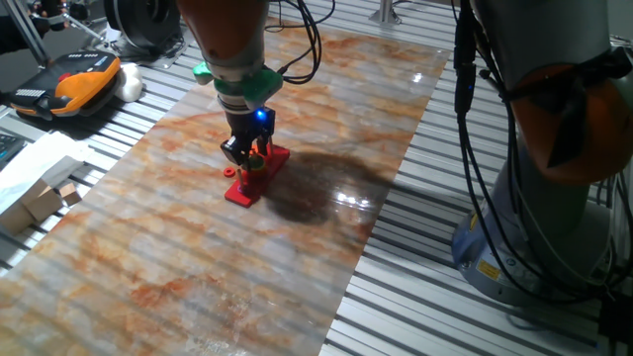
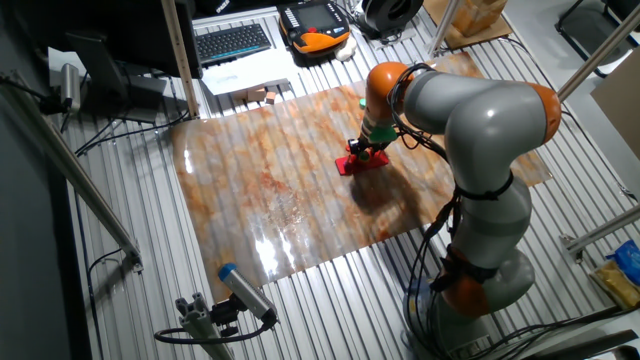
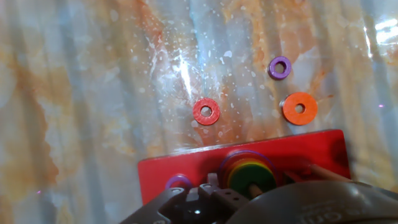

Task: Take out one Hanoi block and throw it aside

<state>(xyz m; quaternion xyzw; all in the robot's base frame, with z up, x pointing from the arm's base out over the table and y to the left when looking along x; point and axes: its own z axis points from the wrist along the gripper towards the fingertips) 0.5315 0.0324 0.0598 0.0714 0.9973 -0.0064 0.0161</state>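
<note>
The gripper point(image 1: 246, 156) is lowered over the green ring point(image 3: 250, 172) for lifting it (grip state cannot be told) near the mat's middle

Glossy marbled tabletop point(image 1: 178, 247) on slatted bench point(image 1: 445, 307)

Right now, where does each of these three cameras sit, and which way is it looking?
One fixed view: raised above the table, looking down across the marbled mat at the red peg board; the tool and an arm base show.
The other fixed view: high above, looking down; the whole arm shows.
Hand view: on the hand, looking down at the stacked rings; only the tool's body shows.
All share the peg board.
</note>
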